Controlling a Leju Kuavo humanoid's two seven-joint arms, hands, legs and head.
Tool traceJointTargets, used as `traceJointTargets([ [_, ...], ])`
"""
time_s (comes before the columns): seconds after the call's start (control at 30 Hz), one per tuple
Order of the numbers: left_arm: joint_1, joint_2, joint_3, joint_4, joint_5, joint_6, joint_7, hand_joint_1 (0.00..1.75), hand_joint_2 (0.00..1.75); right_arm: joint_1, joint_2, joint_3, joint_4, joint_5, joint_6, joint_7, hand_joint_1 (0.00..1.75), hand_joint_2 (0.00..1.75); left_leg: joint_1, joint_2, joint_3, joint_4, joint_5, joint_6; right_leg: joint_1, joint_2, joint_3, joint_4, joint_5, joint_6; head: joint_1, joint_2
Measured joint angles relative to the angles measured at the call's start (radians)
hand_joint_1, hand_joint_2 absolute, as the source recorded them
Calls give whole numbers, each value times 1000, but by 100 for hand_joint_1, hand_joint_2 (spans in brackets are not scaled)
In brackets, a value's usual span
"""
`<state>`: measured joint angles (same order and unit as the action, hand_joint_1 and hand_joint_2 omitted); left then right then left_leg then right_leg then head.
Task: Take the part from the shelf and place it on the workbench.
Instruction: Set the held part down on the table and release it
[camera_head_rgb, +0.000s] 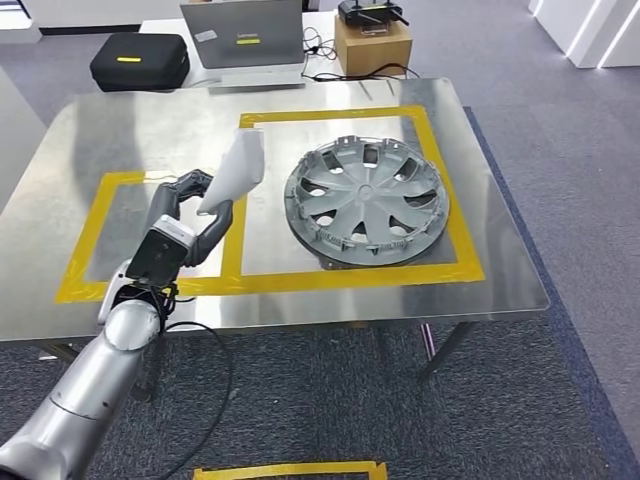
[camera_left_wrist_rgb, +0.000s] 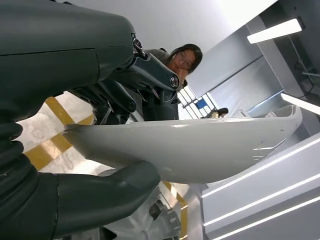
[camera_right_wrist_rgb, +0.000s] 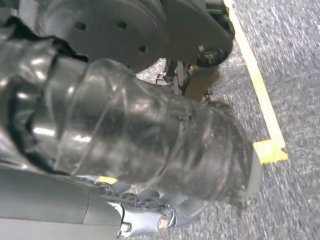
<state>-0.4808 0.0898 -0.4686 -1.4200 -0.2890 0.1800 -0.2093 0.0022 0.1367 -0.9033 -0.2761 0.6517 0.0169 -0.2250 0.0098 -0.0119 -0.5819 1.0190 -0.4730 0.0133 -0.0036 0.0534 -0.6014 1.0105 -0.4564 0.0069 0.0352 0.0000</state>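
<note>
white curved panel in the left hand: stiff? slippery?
Likely stiff: the glossy white curved plastic panel keeps its shape jutting past the left hand. Probably slick: its surface shows sharp reflections. Probably light: thin edge, pinched between thumb and fingers alone.

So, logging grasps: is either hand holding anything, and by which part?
The left hand grips the white curved part by its lower end.

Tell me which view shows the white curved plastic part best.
Left wrist view: the white curved plastic part spans the frame, clamped between the left hand's thumb and dark fingers. The head view shows the part small, raised over the steel workbench beside the grey wheel cover. The right wrist view faces the carpet.
</note>
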Motion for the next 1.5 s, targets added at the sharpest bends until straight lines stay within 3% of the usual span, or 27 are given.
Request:
traceJointTargets([
  [0.1, -27, -7, 1, 63, -4, -4, 23, 175, 175, -2, -6, 1, 1, 15, 7, -6, 0, 0, -2, 0, 0, -9, 0, -10, -1, 0, -4, 1, 1, -1, 1, 0],
  [0.4, -117, -19, 9, 274, -26, -5, 55, 175, 175, -10, -15, 10, 6, 43, 22, -15, 0, 0, -6, -1, -2, -7, 2, 0, -5, 0, -1, -10, 9, 15, 0, 0],
  [0.67, -153, -28, 11, 351, -46, -3, 77, 175, 175, -15, -18, 11, 11, 50, 26, -18, 0, 0, -5, -1, -2, -7, 2, 0, -5, 0, -2, -9, 9, 16, 0, 0],
  [1.03, -287, -52, 31, 642, -133, 34, 132, 175, 175, -26, -25, 23, 22, 82, 41, -29, 0, 0, -4, -1, -2, -7, 4, -2, -4, 0, -4, -6, 9, 16, 0, 0],
  [1.5, -324, -62, 33, 737, -140, 37, 129, 175, 175, -32, -28, 34, 30, 83, 40, -29, 0, 0, -4, -1, -3, -7, 4, -2, -4, 0, -4, -6, 8, 16, 0, 0],
])
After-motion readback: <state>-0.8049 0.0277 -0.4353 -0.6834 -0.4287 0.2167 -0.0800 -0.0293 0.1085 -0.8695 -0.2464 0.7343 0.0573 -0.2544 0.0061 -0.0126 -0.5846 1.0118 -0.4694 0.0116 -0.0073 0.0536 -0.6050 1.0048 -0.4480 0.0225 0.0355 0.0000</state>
